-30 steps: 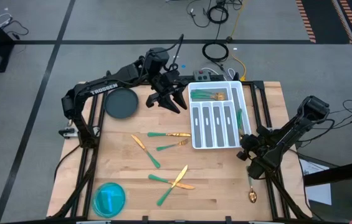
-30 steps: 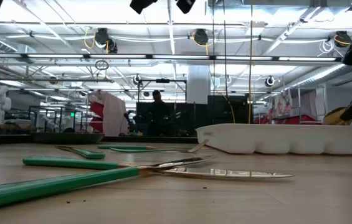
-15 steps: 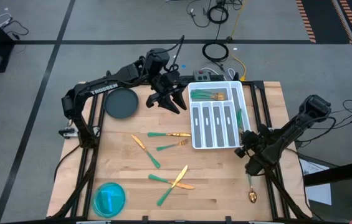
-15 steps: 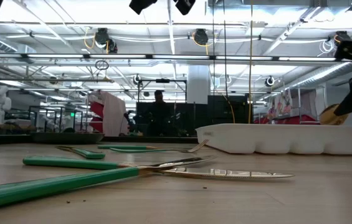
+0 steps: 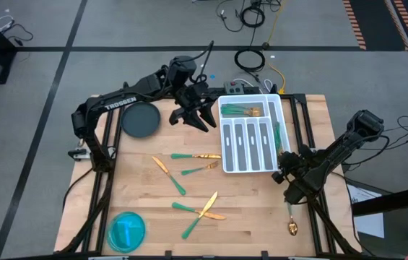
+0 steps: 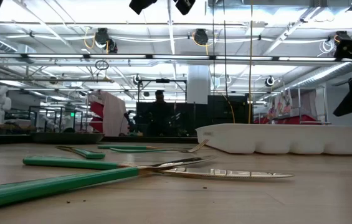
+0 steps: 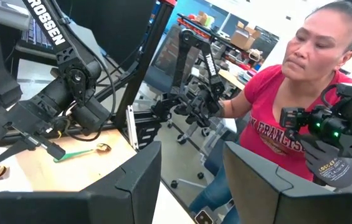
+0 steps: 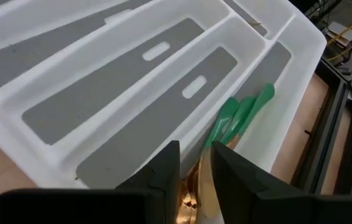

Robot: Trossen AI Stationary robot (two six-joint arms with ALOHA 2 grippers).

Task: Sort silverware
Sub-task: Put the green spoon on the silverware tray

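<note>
Right hand (image 8: 191,177) sits low at the tray's (image 5: 226,167) right near corner, fingers nearly together on something gold, apparently a utensil head. Green handles (image 8: 241,115) lie lengthwise in the end slot just ahead. One spoon (image 5: 290,222) lies on the table (image 5: 254,217) close behind it; loose silverware (image 5: 196,180) is further left. Left hand (image 5: 195,115), fingers apart, hovers beyond the tray's far left corner.

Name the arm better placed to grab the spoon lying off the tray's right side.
Right: the right gripper hangs close to the spoon, while the left gripper waits beyond the tray.
</note>
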